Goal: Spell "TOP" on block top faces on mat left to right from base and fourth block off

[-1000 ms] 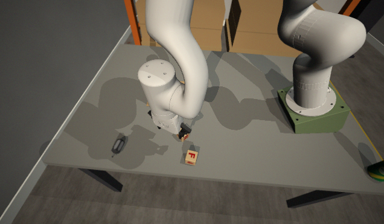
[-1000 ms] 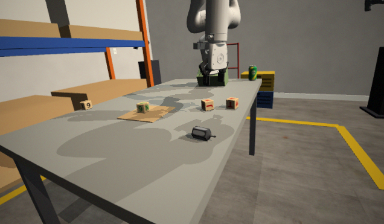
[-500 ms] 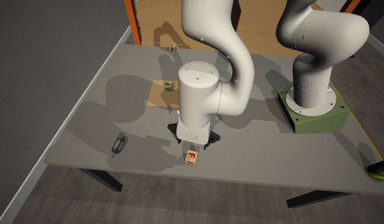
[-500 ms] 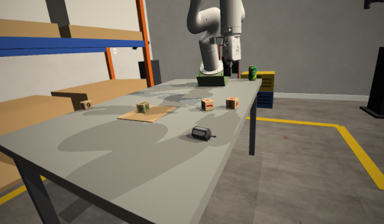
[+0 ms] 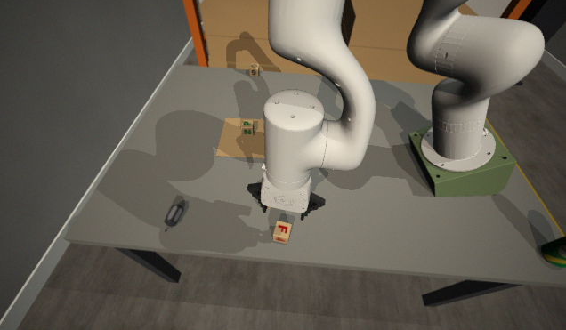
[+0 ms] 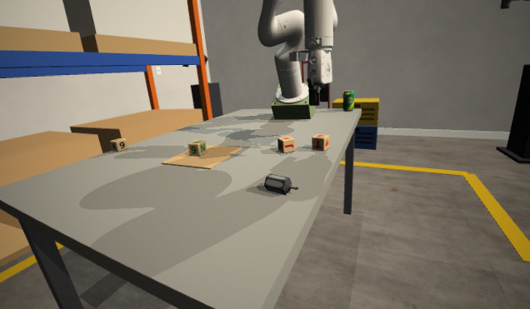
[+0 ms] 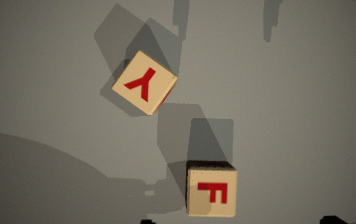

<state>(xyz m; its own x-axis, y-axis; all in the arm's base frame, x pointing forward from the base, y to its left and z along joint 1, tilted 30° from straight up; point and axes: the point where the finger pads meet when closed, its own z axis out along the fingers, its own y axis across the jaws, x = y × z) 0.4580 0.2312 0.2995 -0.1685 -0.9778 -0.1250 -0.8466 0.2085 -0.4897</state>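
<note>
Where F block [image 5: 282, 232] [image 6: 320, 142] [image 7: 212, 193] sits, edge [image 5: 285, 257] [image 6: 342, 154] seems near

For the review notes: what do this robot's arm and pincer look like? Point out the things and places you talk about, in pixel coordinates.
The arm [image 5: 356, 123] [image 6: 292, 27] is smooth off-white with thick, rounded, tube-like sections and small dark screw holes. The pincer [image 5: 284, 215] has a white, squarish body with a faint outlined logo and black, angular fingers. No loose cables or sleeve show.

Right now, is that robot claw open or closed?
Open: in the wrist view, the gripper's two dark fingertips stand wide apart, with nothing between them.
</note>
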